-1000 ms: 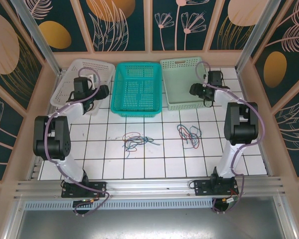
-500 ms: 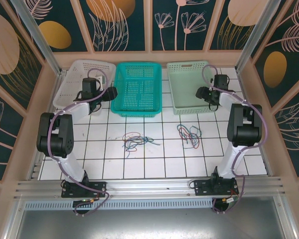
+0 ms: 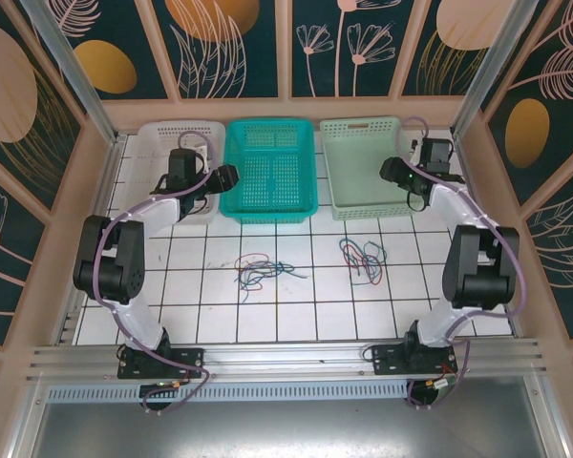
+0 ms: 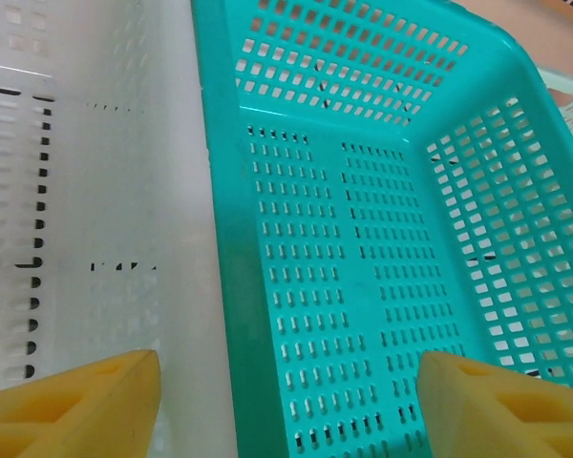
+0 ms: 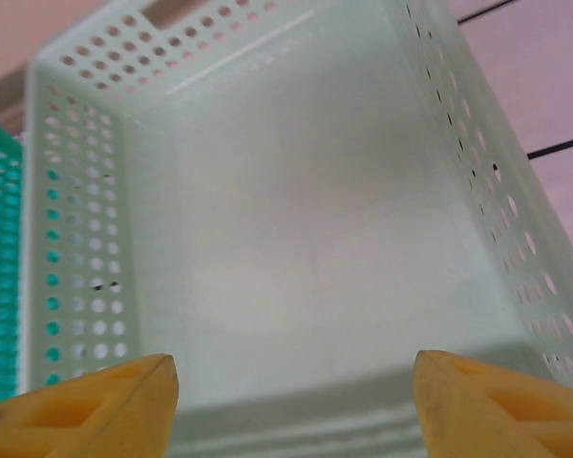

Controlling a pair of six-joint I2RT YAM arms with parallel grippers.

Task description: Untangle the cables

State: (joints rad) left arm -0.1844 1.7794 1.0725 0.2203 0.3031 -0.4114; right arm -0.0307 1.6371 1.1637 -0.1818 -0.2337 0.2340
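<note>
- cables (image 3: 258,270): two loose clumps flat on the white tiled table (image 3: 172,286), mid-frame in the top view. One is left of centre with red, blue, green and greyish wires. The right clump (image 3: 363,258) has red, blue and green. The clumps lie apart, both knotted, with no arm near either.
- three baskets in a row above them, at the top of the frame: white basket (image 3: 158,138), teal basket (image 3: 272,172), pale green basket (image 3: 363,167). All look empty.
- left gripper (image 4: 286,410): jaws spread wide, holding nothing, over the seam between the white and teal baskets, upper left of the top view.
- right gripper (image 5: 286,401): jaws spread wide, holding nothing, facing into the pale green basket, upper right of the top view.
- step, my read: pre-pick, no wire separated or sorted yet.
- next, my read: one arm drops down-frame to a clump and pinches a single wire near a free end. The other arm pins the rest. Thin wires on tile make it easy to miss or grab two.
</note>
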